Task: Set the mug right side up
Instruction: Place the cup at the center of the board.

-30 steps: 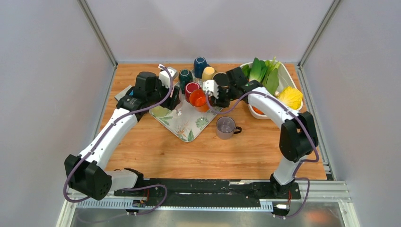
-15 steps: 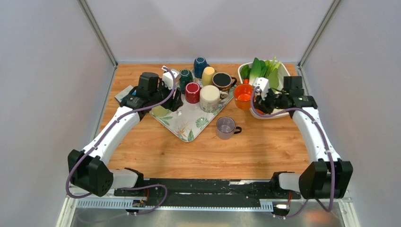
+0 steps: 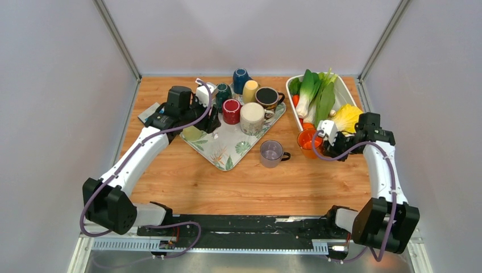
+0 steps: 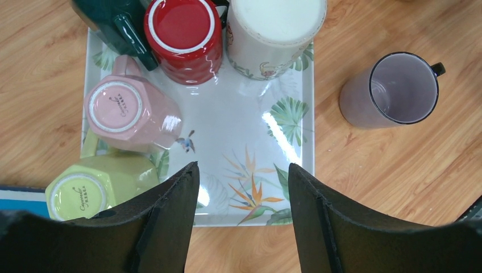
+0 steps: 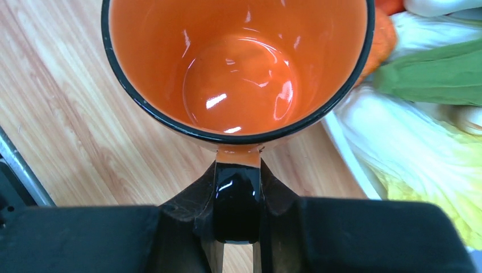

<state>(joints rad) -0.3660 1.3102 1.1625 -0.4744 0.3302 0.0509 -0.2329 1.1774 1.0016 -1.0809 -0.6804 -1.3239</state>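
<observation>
An orange mug (image 3: pixel 307 139) with a black handle stands mouth up just over the wood, beside the near left corner of the vegetable basin. My right gripper (image 3: pixel 324 142) is shut on that handle; in the right wrist view the mug (image 5: pixel 239 74) shows its glossy empty inside, with the gripper (image 5: pixel 237 187) clamping the handle. My left gripper (image 3: pixel 209 121) hovers open over the floral tray (image 3: pixel 227 149). In the left wrist view its gripper (image 4: pixel 244 170) holds nothing, above the tray's near edge (image 4: pixel 250 219). Upside-down pink (image 4: pixel 128 114), yellow-green (image 4: pixel 94 187) and red (image 4: pixel 183 34) mugs sit nearby.
A greyish-purple mug (image 3: pixel 271 152) stands upright on the table right of the tray. A cream mug (image 3: pixel 252 118), a dark mug (image 3: pixel 267 98) and several others crowd the tray's far end. The white basin (image 3: pixel 348 91) holds greens, cabbage and carrots.
My right arm has carried the orange mug from over the tray to the right and nearer, now mouth up beside the basin. The left arm has barely moved.
</observation>
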